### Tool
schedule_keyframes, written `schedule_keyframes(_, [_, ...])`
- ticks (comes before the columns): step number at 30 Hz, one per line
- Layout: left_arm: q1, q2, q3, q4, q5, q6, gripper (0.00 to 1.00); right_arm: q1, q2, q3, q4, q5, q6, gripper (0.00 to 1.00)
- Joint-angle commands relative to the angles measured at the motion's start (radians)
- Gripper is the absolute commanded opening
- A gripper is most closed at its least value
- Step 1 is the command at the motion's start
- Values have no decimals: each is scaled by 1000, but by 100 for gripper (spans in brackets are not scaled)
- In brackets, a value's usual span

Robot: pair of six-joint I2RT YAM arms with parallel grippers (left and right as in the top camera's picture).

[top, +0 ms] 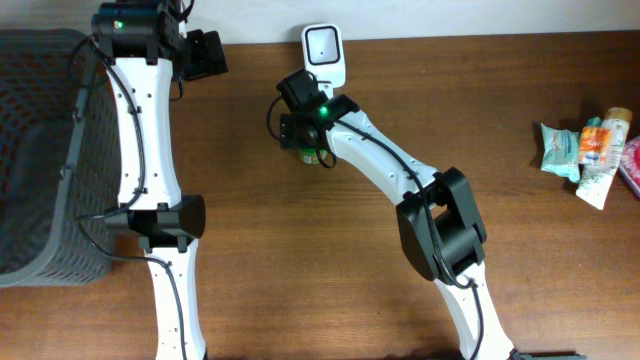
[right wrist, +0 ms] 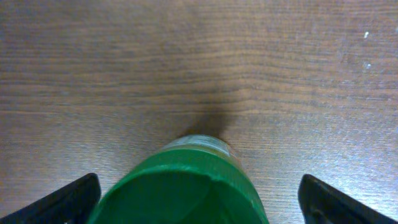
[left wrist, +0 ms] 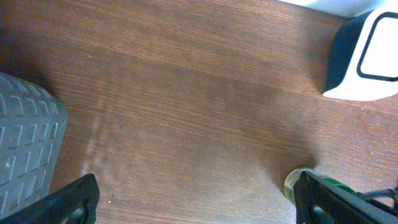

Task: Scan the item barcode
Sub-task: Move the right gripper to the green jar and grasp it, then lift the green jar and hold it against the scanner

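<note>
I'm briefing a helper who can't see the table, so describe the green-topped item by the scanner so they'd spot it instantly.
Find the white scanner at the back middle of the wooden table. Just in front of it, between the open fingers of the right gripper, sits a green-topped container. It is round and alone there, unlike the flat packets at the table's right edge.

Scanner [top: 323, 50] sat at table's [top: 300, 250] far edge. Directly before scanner: green-capped bottle [right wrist: 180, 186] stood inside right gripper [right wrist: 199, 205], fingers spread, gaps either side. Left of scanner: bare wood ran to basket [top: 30, 200]. Far right of scanner: packets [top: 585, 150] clustered, bare wood between.
</note>
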State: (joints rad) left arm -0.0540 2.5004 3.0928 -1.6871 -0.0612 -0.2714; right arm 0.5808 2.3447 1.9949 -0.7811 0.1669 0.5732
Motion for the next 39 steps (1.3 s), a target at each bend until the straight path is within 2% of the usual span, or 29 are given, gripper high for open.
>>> schedule_keyframes(1, [-2, -6, -3, -1, -11, 16, 99, 7, 14, 2, -5, 29, 10, 89])
schedule_keyframes(3, [-2, -6, -3, -1, -11, 16, 99, 7, 14, 2, -44, 29, 10, 77])
schedule_keyframes(4, [-2, -6, -3, -1, -11, 16, 99, 7, 14, 2, -69, 29, 10, 75])
schedule_keyframes(10, [-2, -6, -3, -1, -11, 16, 99, 6, -40, 3, -317, 29, 10, 72])
schedule_keyframes(12, [-2, -6, -3, -1, -11, 16, 99, 6, -69, 3, -339, 29, -20, 73])
schedule_keyframes(15, [-2, -6, -3, -1, -11, 16, 99, 5, -100, 3, -308, 82, -100, 80])
schedule_keyframes(18, [-2, -6, -3, -1, -11, 16, 99, -13, -99, 3, -204, 43, -338, 91])
schedule_keyframes(25, [-2, -6, -3, -1, -11, 16, 99, -45, -79, 2, -122, 16, -332, 97])
schedule_keyframes(36, [-2, -6, -3, -1, -11, 16, 99, -47, 21, 2, -93, -62, -330, 97])
schedule_keyframes(37, [-2, -6, -3, -1, -11, 16, 99, -47, 31, 2, -93, -62, -330, 96])
schedule_keyframes(39, [-2, -6, -3, -1, -11, 16, 99, -49, 31, 2, -91, -55, -330, 84])
